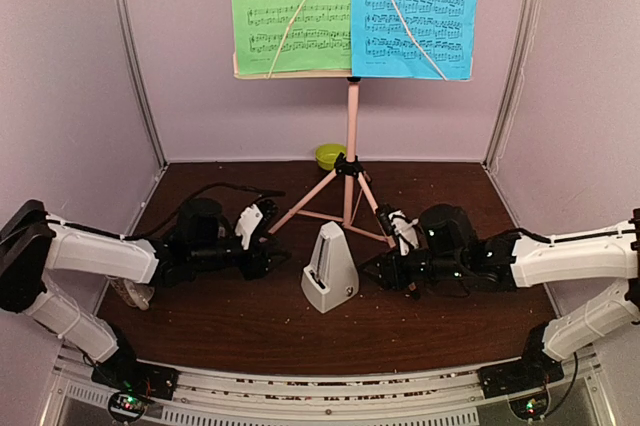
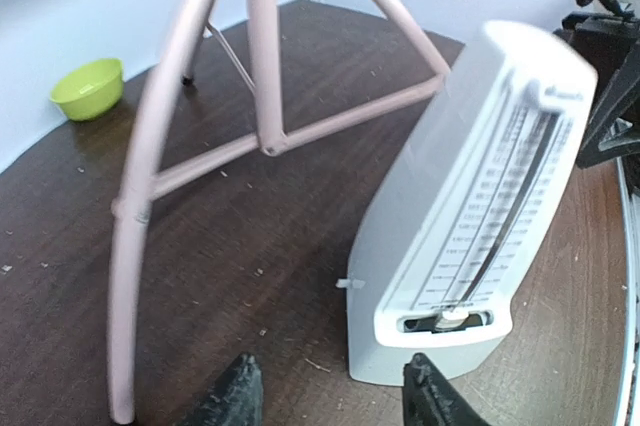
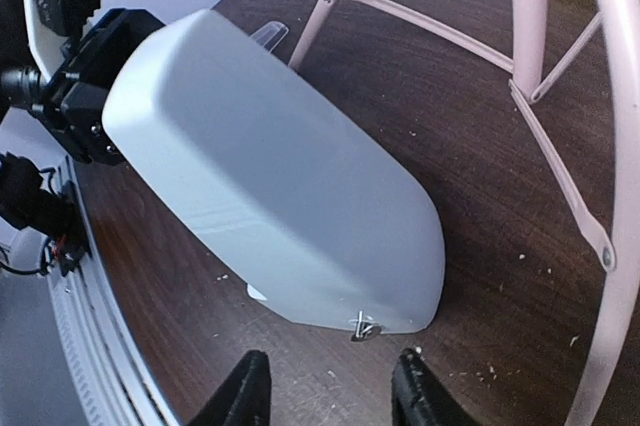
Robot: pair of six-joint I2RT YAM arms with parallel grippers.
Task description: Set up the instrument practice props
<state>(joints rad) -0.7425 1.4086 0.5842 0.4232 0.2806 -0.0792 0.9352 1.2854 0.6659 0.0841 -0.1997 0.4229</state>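
Metronome (image 1: 328,271) stands upright, the music stand (image 1: 351,136) planted just behind it. Left gripper (image 2: 330,396) waits to its left and right gripper (image 3: 330,391) to its right, both with fingers spread, holding nothing. Danger here: one lopsided nudge could topple the metronome backward into a tripod leg.

metronome (image 2: 470,206): on worktop (image 2: 250,276) | music stand (image 2: 265,46): behind metronome | lime bowl (image 2: 88,87): far back | left end effector (image 2: 332,396): fingers apart, near metronome base
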